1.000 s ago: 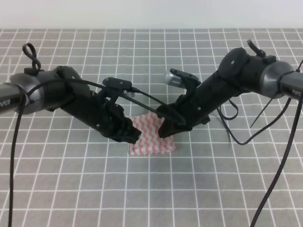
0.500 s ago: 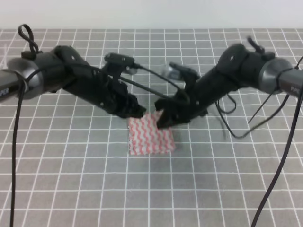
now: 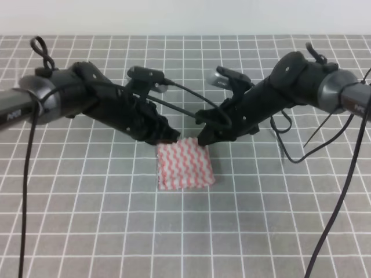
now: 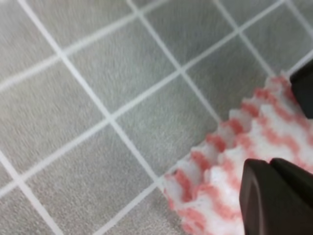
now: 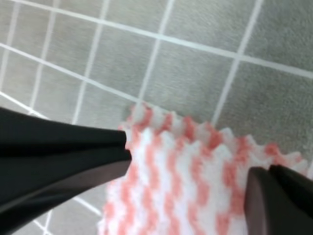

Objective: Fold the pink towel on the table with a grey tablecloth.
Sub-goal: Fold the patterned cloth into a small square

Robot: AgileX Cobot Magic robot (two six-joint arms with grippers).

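The pink towel (image 3: 185,167) lies flat on the table with a grey tablecloth (image 3: 87,226), a small folded rectangle with wavy pink-and-white stripes. My left gripper (image 3: 170,138) hovers at its far left corner and my right gripper (image 3: 204,141) at its far right corner. The left wrist view has the layered towel corner (image 4: 215,166) lying between the parted fingers of the left gripper (image 4: 271,127). In the right wrist view the jagged towel edge (image 5: 186,147) rests flat in the wide gap of the right gripper (image 5: 190,161). Both grippers are open with nothing held.
Both black arms reach in from the sides and meet just behind the towel. Loose cables (image 3: 290,156) hang from the right arm over the cloth. The white back wall (image 3: 185,17) borders the table's far edge.
Both grippers have drawn back from over the towel's middle to its far edge. The towel now shows whole and flat. Its place on the table is unchanged.
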